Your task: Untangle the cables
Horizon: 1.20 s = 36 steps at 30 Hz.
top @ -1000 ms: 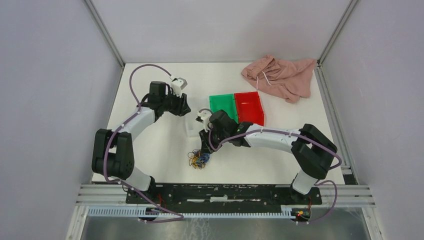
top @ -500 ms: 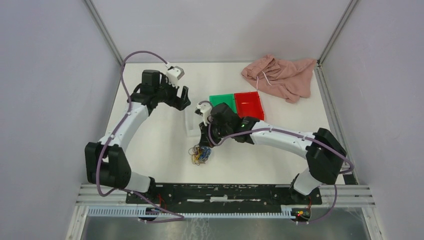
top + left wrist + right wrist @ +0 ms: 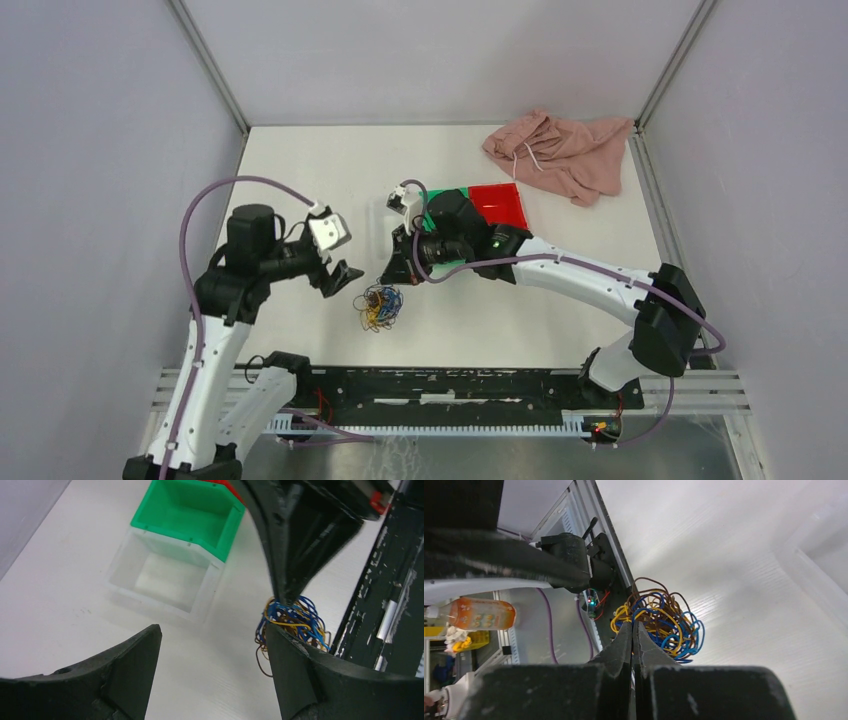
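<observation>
The left arm is raised; the left gripper (image 3: 345,279) points to 4 o'clock, wide open. The right arm reaches to 10 o'clock, the right gripper (image 3: 391,274) closed.

I see the cables (image 3: 381,305) as one loose, tangled clump of thin blue, yellow-orange and dark brownish-red loops, not yet separated. The top strands run up into the closed tips of my right gripper (image 3: 392,279). The clump hangs below those tips, just beside my left gripper (image 3: 338,279), outside its fingers.
</observation>
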{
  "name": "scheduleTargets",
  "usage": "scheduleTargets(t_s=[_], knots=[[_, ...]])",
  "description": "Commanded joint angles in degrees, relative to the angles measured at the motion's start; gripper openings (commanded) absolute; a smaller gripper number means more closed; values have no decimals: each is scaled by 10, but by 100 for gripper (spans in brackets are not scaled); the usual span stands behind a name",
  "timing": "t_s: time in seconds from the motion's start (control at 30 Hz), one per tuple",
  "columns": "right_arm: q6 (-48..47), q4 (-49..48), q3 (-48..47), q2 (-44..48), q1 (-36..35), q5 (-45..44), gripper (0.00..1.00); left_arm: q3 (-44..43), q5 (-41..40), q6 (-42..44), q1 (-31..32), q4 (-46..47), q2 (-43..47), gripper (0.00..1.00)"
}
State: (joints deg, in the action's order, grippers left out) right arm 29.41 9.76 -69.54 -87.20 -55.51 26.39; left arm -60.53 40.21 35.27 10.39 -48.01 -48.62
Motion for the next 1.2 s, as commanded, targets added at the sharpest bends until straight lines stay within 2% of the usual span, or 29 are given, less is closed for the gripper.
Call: scheduleTargets(t_s=[0.0,0.13,0.4,0.73,0.83,1.0,1.1,1.17], knots=[[47,-60,-34,-12,-4,35,0,77,68,67,5,39,53,82],[73,-86,-27,-10,-4,53,0,121,71,74,6,62,85,79],[132,-155,-8,-21,-4,88,0,177,100,27,6,158,129,71],[183,-212,-2,-37,-4,105,0,196,134,25,7,164,155,60],[199,-228,1,-38,-4,110,0,202,134,32,7,164,163,52],[227,-256,9,-39,-4,117,0,212,124,8,7,195,175,23],[245,-275,20,-38,-4,118,0,223,115,-33,7,237,186,11],[261,-293,27,-38,-4,121,0,225,112,-60,7,253,186,8]])
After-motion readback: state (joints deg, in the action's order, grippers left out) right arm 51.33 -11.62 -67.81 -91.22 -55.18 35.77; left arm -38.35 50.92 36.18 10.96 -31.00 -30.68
